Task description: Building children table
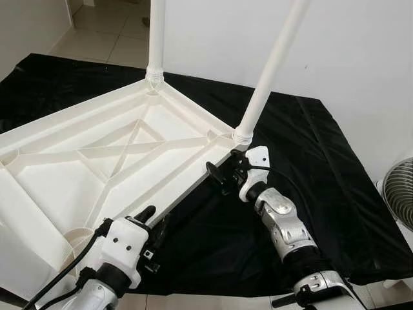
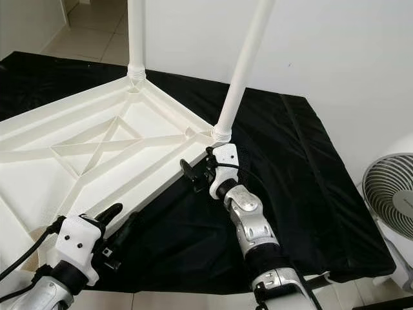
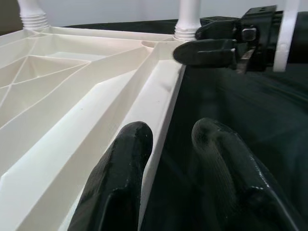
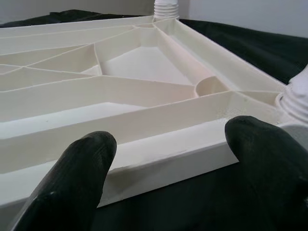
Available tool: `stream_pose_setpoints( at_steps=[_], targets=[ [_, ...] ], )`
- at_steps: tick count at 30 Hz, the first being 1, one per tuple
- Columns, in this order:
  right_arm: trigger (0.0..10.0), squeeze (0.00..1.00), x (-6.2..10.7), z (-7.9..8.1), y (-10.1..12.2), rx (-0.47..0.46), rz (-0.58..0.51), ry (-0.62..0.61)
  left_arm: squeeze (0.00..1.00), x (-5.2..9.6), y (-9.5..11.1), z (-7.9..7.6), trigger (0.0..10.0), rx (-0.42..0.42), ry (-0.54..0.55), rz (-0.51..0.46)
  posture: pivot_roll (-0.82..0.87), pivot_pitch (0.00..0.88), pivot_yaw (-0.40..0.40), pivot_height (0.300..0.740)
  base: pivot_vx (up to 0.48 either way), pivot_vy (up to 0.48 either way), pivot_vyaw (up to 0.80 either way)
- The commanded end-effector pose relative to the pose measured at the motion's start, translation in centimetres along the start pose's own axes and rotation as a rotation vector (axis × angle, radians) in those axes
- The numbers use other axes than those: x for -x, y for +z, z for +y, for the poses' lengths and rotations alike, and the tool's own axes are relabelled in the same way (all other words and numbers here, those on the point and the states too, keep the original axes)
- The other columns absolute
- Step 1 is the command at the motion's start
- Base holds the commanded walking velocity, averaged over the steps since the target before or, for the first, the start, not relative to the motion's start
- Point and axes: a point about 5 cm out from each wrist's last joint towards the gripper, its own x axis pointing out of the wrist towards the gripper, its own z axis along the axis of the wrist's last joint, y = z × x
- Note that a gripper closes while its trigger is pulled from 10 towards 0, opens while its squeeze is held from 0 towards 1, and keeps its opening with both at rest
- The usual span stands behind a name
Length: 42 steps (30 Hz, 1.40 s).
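A room in a home, by the look of it; pale floor tiles (image 1: 110,32) run off past the far-left corner of a black sheet (image 1: 335,174); a plain white wall (image 1: 348,58) stands behind; a white fan (image 2: 390,203) sits beyond the sheet's right edge.

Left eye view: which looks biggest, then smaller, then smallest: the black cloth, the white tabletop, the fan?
1. Black cloth and upside-down white tabletop: both look huge and both run off the picture, so I can't rank them.
2. Fan: smallest, just a sliver at the edge.
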Motion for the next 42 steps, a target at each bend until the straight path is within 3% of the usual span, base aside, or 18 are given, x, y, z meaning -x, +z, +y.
stream_pose_setpoints(
  at_steps=[1,5,13,19,24,27,29,35,42],
  targets=[
    [10.0,0.00,0.2,-0.1,-0.4,0.008,0.009,-0.008,0.00,0.0,0.1,-0.8,10.0,0.026,-0.082,-0.004,0.26,0.111,-0.158,0.740,0.000,0.000,0.00],
    [10.0,0.00,0.4,0.2,-0.4,0.009,-0.017,0.006,0.00,-0.3,0.2,-1.1,10.0,0.017,-0.152,-0.009,0.23,0.116,-0.136,0.740,0.000,0.000,0.00],
    [10.0,0.00,1.4,-1.1,0.3,0.011,-0.053,-0.041,0.00,-1.0,-0.6,-0.7,10.0,-0.035,-0.198,0.028,0.18,0.123,-0.099,0.740,0.000,0.000,0.00],
    [10.0,0.00,3.0,-1.7,0.2,0.017,-0.059,-0.106,0.00,-1.5,-2.0,-0.5,10.0,-0.087,-0.298,0.113,0.13,0.136,-0.058,0.740,0.000,0.000,0.00],
    [10.0,0.00,3.5,-1.9,0.3,0.021,-0.062,-0.127,0.00,-2.0,-3.0,0.2,10.0,-0.156,-0.301,0.181,0.10,0.139,-0.038,0.740,0.000,0.000,0.00],
    [10.0,0.00,4.0,-2.2,0.5,0.025,-0.067,-0.149,0.00,-2.8,-4.6,2.1,10.0,-0.249,-0.238,0.290,0.09,0.140,-0.031,0.740,0.000,0.000,0.00],
    [10.0,0.00,4.0,-2.2,0.5,0.025,-0.067,-0.149,0.00,-2.8,-4.6,2.1,10.0,-0.249,-0.238,0.290,0.09,0.140,-0.031,0.740,0.000,0.000,0.00],
    [10.0,0.00,4.6,-2.4,0.6,0.026,-0.061,-0.176,0.00,-3.8,-5.3,5.5,10.0,-0.279,-0.087,0.358,0.08,0.141,-0.030,0.740,0.000,0.000,0.00],
    [10.0,0.00,4.5,-2.1,0.6,0.012,-0.058,-0.179,0.00,-4.2,-5.2,8.0,10.0,-0.318,-0.004,0.372,0.09,0.138,-0.037,0.740,0.000,0.000,0.00]
  ],
)
